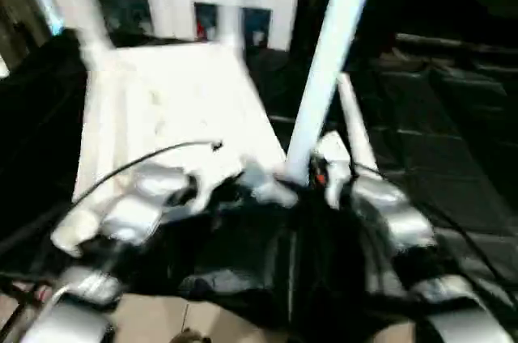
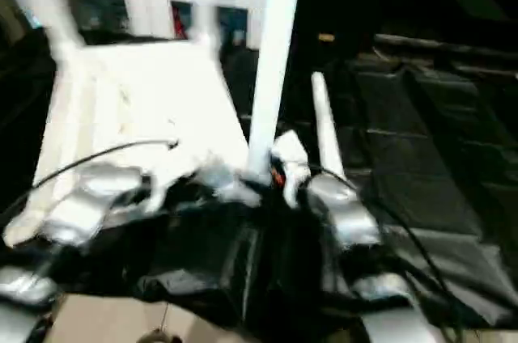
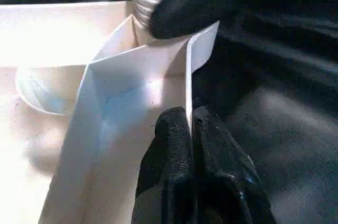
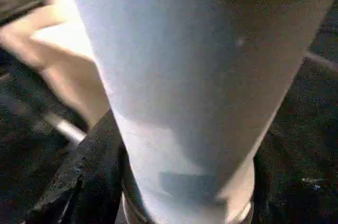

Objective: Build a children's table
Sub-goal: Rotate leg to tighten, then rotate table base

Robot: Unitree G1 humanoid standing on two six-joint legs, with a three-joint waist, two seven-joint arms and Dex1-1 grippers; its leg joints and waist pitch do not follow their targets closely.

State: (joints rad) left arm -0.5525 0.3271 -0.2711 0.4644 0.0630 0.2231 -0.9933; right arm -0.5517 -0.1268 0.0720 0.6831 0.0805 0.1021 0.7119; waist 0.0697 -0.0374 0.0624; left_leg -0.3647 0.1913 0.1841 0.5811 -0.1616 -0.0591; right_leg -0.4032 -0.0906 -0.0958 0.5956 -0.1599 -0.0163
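Holding leg (image 1: pixel 328 68) upright at top's (image 1: pixel 170 108) near corner socket | right hand (image 4: pixel 179 203) closed round leg's base | left hand (image 3: pixel 190 145) pinching top's rim wall | judged light, stiff, slick plastic; grip leg low, top by rim.

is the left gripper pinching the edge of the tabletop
Yes, in the left wrist view the left gripper has its two black fingers closed on the thin white rim of the tabletop.

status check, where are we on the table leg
Left end effector shut on tabletop rim. Right end effector shut on upright leg, at corner socket. Spare leg lies beside.
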